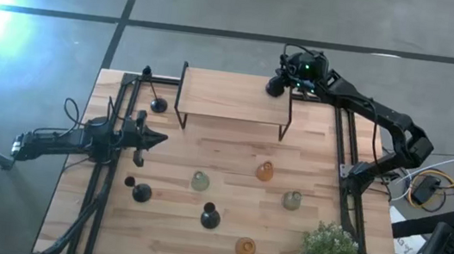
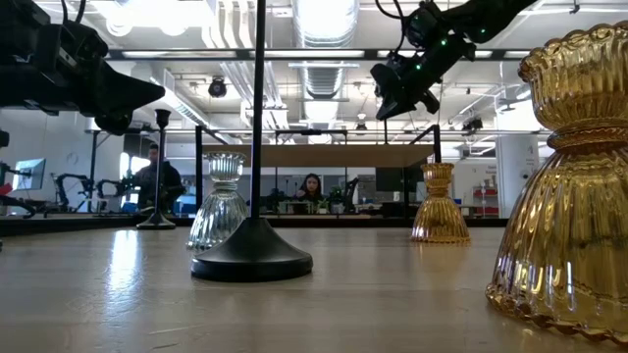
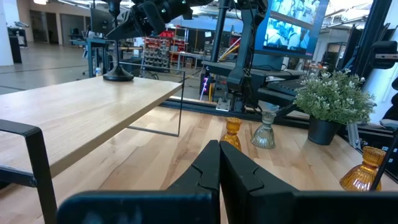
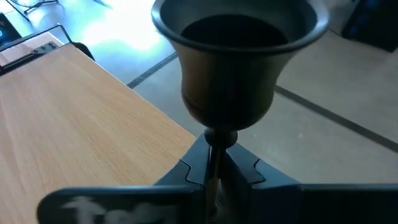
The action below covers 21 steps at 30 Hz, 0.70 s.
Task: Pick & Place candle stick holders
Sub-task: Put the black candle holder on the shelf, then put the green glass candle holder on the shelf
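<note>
- The pale wooden table (image 1: 224,222) carries a raised wood shelf (image 1: 235,98) on thin black legs.
- The right gripper (image 4: 214,163) pinches the thin stem of a black bell-cupped candle holder (image 4: 236,59), standing at the shelf's far right corner.
- The left gripper (image 3: 219,163), jaws pressed together, hovers at the table's left side.
- Ribbed amber and pale-green glass holders stand on the table in front of the shelf.

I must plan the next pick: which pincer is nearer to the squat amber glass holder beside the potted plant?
Left pincer: up-left across the table from the amber holder. Right pincer: farther, at the raised shelf.

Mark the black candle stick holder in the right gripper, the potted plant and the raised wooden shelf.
Black metal candle stick holder (image 4: 239,68): right wrist view, cup.
Green potted plant (image 1: 333,251): high view, foliage.
Raised wooden shelf (image 1: 235,98): high view, top board.
</note>
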{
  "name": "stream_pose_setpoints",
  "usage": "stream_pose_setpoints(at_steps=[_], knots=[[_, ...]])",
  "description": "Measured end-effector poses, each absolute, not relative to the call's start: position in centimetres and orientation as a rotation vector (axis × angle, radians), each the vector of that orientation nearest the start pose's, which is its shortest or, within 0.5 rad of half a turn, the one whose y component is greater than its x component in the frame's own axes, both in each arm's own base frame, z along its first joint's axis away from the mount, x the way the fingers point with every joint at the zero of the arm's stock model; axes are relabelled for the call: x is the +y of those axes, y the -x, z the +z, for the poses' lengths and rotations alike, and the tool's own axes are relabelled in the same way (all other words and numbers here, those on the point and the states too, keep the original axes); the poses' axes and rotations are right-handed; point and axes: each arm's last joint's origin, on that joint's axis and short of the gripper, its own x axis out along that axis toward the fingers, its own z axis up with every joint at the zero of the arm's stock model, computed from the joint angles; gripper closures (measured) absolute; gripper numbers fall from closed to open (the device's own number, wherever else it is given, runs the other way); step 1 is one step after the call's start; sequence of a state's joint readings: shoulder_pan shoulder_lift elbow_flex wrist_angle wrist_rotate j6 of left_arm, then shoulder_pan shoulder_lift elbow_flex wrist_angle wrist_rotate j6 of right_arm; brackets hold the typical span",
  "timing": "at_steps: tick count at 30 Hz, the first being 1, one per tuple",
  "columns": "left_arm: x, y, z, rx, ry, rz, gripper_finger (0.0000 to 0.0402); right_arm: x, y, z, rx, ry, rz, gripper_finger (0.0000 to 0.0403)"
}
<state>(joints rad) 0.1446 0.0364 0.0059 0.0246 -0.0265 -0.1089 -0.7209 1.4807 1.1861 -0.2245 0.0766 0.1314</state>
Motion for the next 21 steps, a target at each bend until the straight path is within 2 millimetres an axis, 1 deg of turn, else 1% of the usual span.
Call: stream_pose_setpoints(at_steps=[6, 9, 18, 21], knots=[[1.51, -9.84, 16.51, -0.004, 0.109, 0.171, 0.0396, -22.05, -24.76, 30.41, 0.458, -0.312, -0.815, 0.0357], [1.51, -9.84, 16.50, -0.004, 0.109, 0.172, 0.0396, -22.03, -24.74, 30.46, 0.454, -0.316, -0.815, 0.0338], [1.51, -9.84, 16.51, -0.004, 0.109, 0.171, 0.0396, -21.87, -24.75, 30.63, 0.446, -0.327, -0.775, 0.0245], [1.51, -9.84, 16.50, -0.003, 0.109, 0.171, 0.0396, -21.72, -24.58, 30.97, 0.436, -0.322, -0.771, 0.0215]])
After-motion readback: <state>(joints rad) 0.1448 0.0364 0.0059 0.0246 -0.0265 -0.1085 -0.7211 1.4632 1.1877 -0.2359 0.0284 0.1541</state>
